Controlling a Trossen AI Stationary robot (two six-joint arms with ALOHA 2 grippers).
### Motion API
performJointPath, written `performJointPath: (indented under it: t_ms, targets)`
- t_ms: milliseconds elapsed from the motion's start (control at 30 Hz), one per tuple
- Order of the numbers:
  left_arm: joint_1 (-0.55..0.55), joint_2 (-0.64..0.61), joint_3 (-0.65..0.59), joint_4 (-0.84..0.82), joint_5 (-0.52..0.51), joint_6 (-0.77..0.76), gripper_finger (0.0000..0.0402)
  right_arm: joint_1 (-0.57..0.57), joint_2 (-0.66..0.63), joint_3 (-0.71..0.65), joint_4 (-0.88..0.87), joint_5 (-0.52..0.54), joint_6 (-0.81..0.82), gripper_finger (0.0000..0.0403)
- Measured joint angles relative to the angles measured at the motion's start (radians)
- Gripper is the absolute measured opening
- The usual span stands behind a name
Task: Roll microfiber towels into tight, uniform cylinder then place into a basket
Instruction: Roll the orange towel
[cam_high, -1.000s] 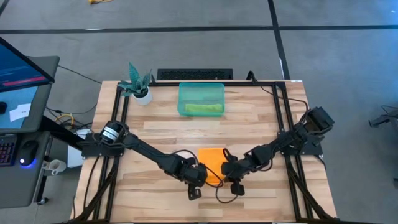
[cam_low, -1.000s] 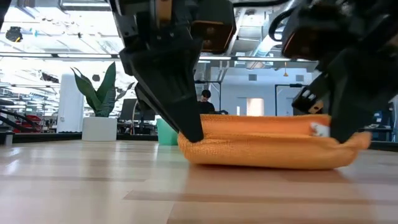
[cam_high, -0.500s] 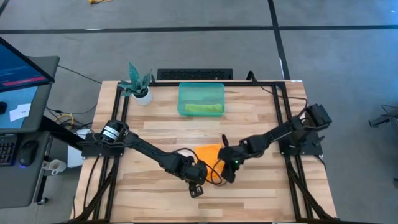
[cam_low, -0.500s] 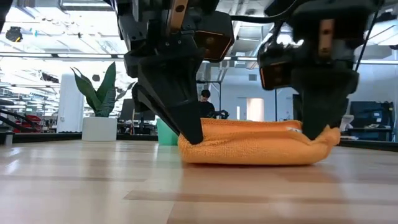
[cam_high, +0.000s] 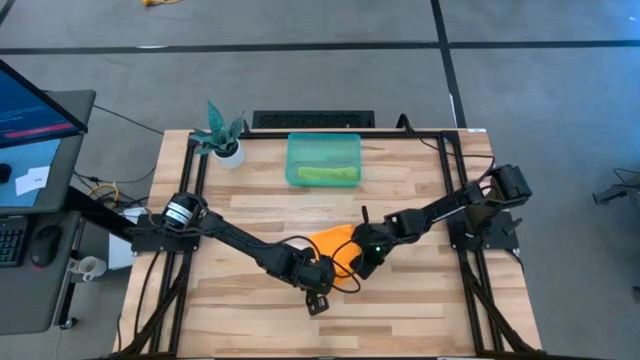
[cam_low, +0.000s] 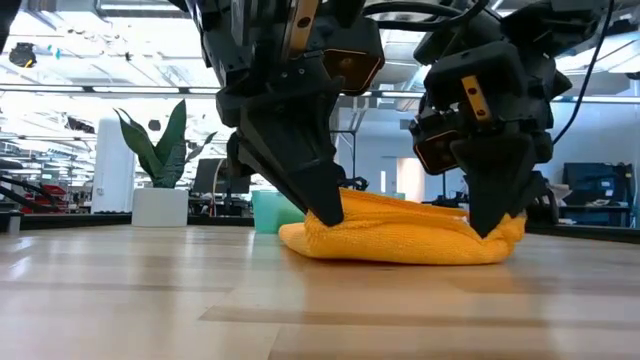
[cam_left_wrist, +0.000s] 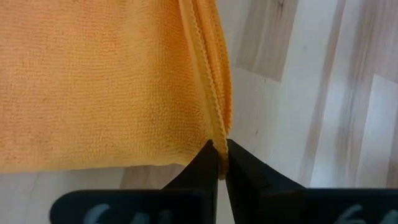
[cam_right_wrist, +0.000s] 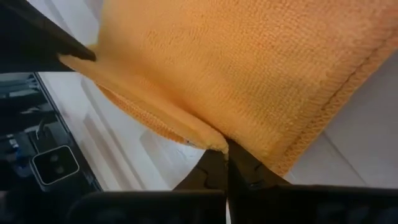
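Rolling is under way: the orange towel (cam_high: 338, 247), at the table's 6 o'clock side, is pinched at its edges by the left gripper (cam_high: 322, 272) and right gripper (cam_high: 362, 262), both clamped shut. Both edges should be kept level so the cylinder is formed evenly for the basket (cam_high: 323, 159) at 12 o'clock.

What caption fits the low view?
Both grippers, left and right, pinch the orange towel on the table.

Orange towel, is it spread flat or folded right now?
Folded: the orange towel sits bunched in doubled layers, both grippers pinching its edges.
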Motion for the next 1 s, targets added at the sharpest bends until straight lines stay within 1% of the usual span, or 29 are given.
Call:
performJointPath:
  t_ms: [100, 133, 267, 400, 500, 600, 700, 800, 867, 1000]
  targets:
    - [0.0, 0.0, 0.0, -0.006, -0.001, 0.02, 0.0017, 0.0, 0.0, 0.0, -0.003, -0.003, 0.014, 0.0007]
    - [0.0, -0.001, 0.0, -0.017, 0.013, 0.031, 0.0023, 0.0, 0.0, -0.003, -0.014, -0.003, 0.018, 0.0008]
    - [-0.011, -0.002, -0.002, -0.037, 0.057, 0.058, 0.0061, -0.003, 0.001, -0.005, -0.039, -0.001, 0.022, 0.0012]
    - [-0.009, -0.003, 0.0, -0.066, 0.039, 0.086, 0.0106, -0.007, 0.001, -0.005, -0.041, -0.004, 0.016, 0.0009]
    - [-0.021, -0.003, 0.0, -0.052, 0.026, 0.149, 0.0126, -0.013, 0.001, -0.005, -0.04, -0.006, 0.011, 0.0009]
    - [-0.054, -0.002, 0.0, 0.004, -0.013, 0.244, 0.0129, -0.023, 0.001, -0.005, -0.038, -0.006, 0.01, 0.0011]
    - [-0.094, -0.002, 0.0, 0.082, -0.06, 0.385, 0.0125, -0.03, 0.001, -0.005, -0.035, -0.006, 0.002, 0.0011]
    - [-0.128, 0.001, 0.0, 0.183, -0.165, 0.517, 0.0119, -0.033, 0.001, -0.005, -0.032, -0.005, -0.001, 0.0009]
    - [-0.136, 0.009, 0.001, 0.234, -0.214, 0.567, 0.0115, -0.034, 0.001, -0.004, -0.031, -0.005, -0.002, 0.0011]
    - [-0.111, 0.01, 0.001, 0.255, -0.204, 0.579, 0.0109, -0.033, 0.001, -0.004, -0.028, -0.005, -0.002, 0.0012]
